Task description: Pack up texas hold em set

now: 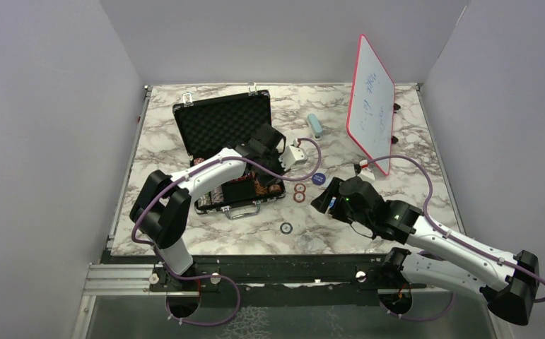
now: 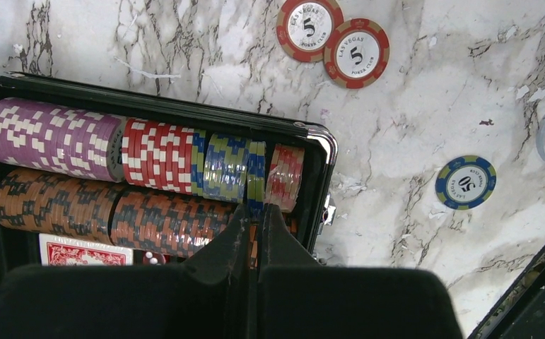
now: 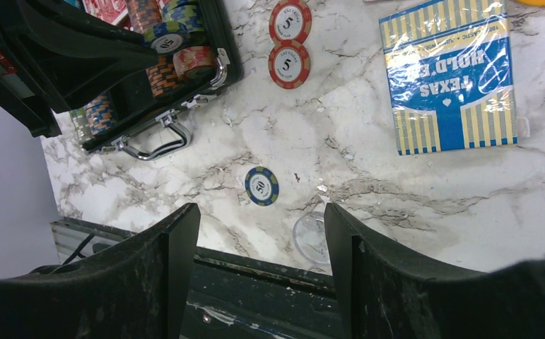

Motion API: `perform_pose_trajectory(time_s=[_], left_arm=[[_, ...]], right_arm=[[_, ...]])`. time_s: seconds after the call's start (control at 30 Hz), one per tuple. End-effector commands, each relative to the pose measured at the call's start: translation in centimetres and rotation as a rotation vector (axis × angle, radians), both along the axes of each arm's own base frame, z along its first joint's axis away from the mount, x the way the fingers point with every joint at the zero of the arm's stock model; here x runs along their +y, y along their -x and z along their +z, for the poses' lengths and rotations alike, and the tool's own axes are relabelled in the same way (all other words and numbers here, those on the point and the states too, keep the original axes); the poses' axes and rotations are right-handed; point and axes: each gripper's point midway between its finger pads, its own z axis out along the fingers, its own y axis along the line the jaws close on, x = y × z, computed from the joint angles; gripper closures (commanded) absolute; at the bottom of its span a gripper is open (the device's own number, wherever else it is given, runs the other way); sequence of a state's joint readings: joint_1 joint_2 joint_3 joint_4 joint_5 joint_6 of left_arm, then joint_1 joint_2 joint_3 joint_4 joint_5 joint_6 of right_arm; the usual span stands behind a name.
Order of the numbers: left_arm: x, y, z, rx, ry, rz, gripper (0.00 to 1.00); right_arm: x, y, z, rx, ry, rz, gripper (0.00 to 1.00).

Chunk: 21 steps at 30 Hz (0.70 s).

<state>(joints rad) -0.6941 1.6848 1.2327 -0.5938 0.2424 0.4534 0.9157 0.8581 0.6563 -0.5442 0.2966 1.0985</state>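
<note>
The black case (image 1: 221, 126) lies open on the desk (image 1: 213, 236). Rows of chips (image 2: 156, 155) and a red card pack (image 2: 84, 253) sit inside it. The left tool (image 2: 255, 212) has its fingers pressed together, right by the chips at the case's corner. Two red chips (image 3: 288, 65) lie just outside the case, and a blue chip (image 3: 262, 186) lies farther out. The right tool (image 3: 259, 219) is spread apart above the desk, to the right of the blue chip. A blue card pack (image 3: 449, 78) lies well away from the case.
</note>
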Motion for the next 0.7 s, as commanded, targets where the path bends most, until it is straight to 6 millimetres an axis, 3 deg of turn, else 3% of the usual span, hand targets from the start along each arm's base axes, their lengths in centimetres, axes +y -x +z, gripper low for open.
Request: perform_pose_trajectory(time_s=[0.0, 0.2, 0.43, 0.67], left_arm=[[0.7, 0.1, 0.6, -0.029, -0.017, -0.005, 1.00], [1.0, -0.5, 0.2, -0.042, -0.048, 0.030, 0.83], [1.0, -0.6, 1.4, -0.061, -0.024, 0.046, 0.64], [1.1, -2.3, 5.9, -0.111, 0.104, 0.192, 0.59]], right_arm=[[0.2, 0.1, 0.6, -0.004, -0.015, 0.011, 0.33], [0.1, 0.1, 0.5, -0.005, -0.005, 0.017, 0.33], [0.8, 0.0, 0.3, -0.009, 0.055, 0.090, 0.33], [2.7, -0.4, -1.2, 0.031, 0.175, 0.226, 0.32]])
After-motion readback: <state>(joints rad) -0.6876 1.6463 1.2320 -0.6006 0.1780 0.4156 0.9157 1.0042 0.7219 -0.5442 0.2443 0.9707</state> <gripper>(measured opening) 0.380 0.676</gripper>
